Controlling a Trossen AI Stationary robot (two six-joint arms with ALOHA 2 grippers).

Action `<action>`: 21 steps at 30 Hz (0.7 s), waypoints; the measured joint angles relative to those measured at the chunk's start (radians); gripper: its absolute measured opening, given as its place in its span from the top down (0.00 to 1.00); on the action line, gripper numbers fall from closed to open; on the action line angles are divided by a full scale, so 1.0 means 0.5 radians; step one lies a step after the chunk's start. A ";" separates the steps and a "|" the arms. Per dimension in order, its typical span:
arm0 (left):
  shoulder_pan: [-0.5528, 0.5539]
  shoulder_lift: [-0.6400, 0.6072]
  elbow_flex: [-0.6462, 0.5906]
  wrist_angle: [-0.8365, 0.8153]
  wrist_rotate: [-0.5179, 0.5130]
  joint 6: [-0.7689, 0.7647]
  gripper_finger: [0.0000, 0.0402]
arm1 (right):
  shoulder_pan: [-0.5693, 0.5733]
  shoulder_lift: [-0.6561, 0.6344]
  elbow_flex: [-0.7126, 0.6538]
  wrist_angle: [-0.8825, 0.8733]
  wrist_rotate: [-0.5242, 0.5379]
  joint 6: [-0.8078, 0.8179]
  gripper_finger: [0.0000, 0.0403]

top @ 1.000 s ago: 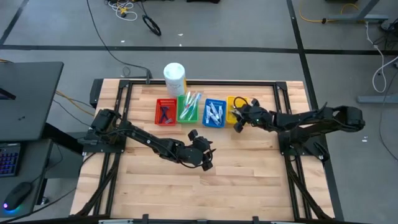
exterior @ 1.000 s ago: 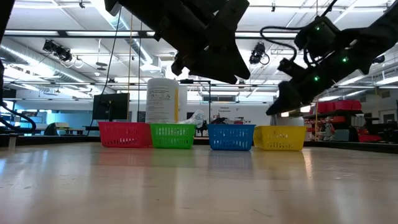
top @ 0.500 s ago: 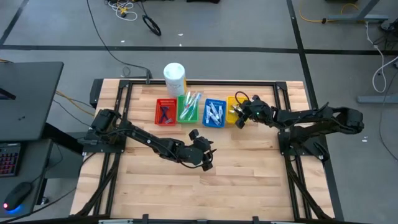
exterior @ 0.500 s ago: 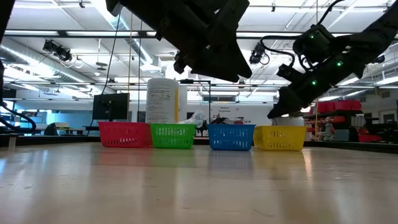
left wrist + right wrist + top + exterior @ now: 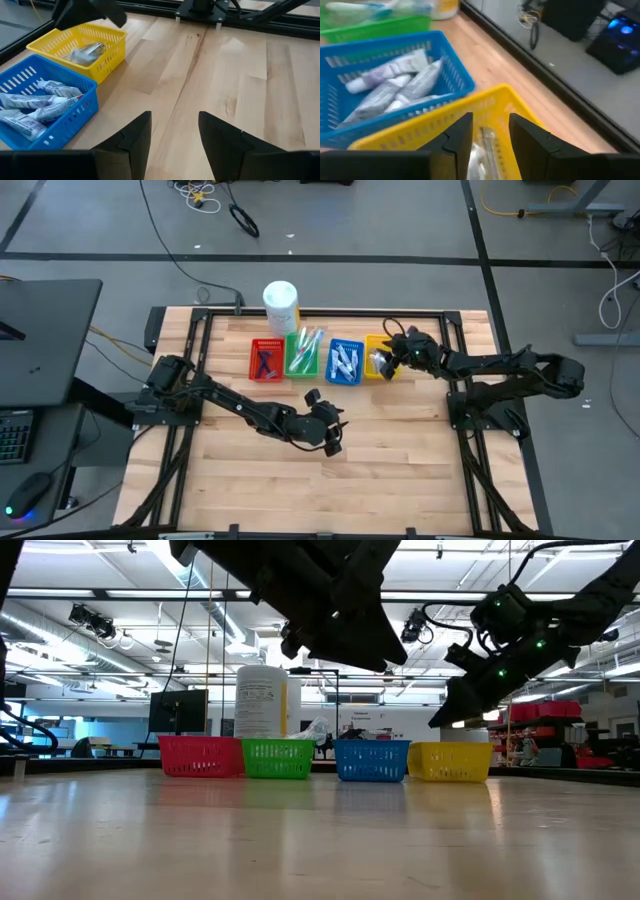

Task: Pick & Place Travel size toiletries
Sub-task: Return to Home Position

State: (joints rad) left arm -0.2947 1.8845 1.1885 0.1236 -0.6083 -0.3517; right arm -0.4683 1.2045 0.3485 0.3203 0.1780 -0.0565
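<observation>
Step, as judged: homing. Right gripper hangs above the yellow bin, fingers apart, empty; a silvery toiletry lies inside. Left gripper waits forward of that bin, fingers spread, empty. Next: reach the left arm forward toward the red and green bins.

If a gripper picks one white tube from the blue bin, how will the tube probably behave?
The white tubes look flattened and creased, so one probably gives under a squeeze. They lie piled together in the blue bin, so lifting one may drag a neighbour. Small, so likely light.
</observation>
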 joint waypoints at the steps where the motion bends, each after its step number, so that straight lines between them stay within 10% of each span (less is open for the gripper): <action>1: 0.000 0.000 0.000 0.003 0.001 0.000 0.57 | -0.014 -0.001 0.000 -0.002 0.024 -0.008 0.66; 13: -0.015 -0.183 -0.004 -0.081 -0.272 0.174 0.57 | 0.121 -0.056 0.000 0.233 -0.326 0.059 0.69; 21: -0.014 -0.732 0.001 -0.736 -0.471 0.253 0.73 | 0.332 -0.429 0.000 0.230 -0.308 -0.056 0.98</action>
State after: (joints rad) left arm -0.3019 1.5185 1.1889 -0.2446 -0.8440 -0.2252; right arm -0.3021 0.9900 0.3485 0.4354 0.0241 -0.0843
